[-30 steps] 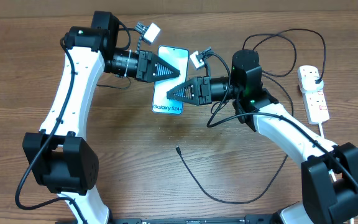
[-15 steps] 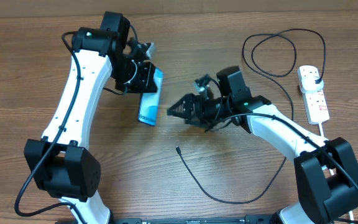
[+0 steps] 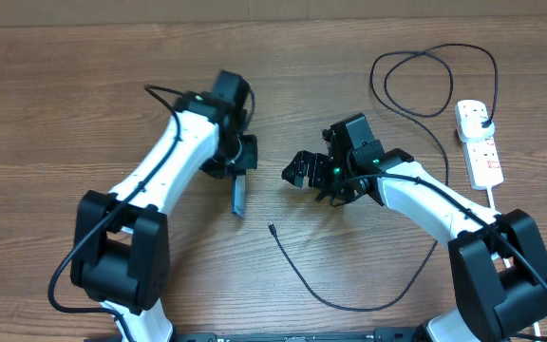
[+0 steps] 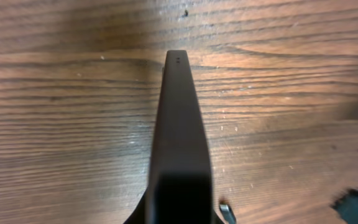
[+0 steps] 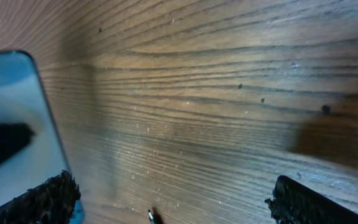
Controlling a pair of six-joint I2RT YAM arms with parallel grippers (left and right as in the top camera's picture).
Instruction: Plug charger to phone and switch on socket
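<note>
While the left gripper [image 3: 239, 173] pinches the phone [image 3: 238, 198] on its edge over the table [image 3: 65, 85], whether its lower end touches the wood cannot be told. Right gripper [image 3: 297, 172] hangs just beside, fingers spread, empty. Charger [image 3: 272, 228] tip lies loose near both; socket [image 3: 478, 142] well apart, far right. Step in hand: lowering the phone to the table. Next, probably: left gripper sets the phone down and lets go.

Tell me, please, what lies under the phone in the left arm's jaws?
Only bare wooden table shows on either side of the phone, which is seen edge-on. The strip directly beneath it is covered by the phone itself.
</note>
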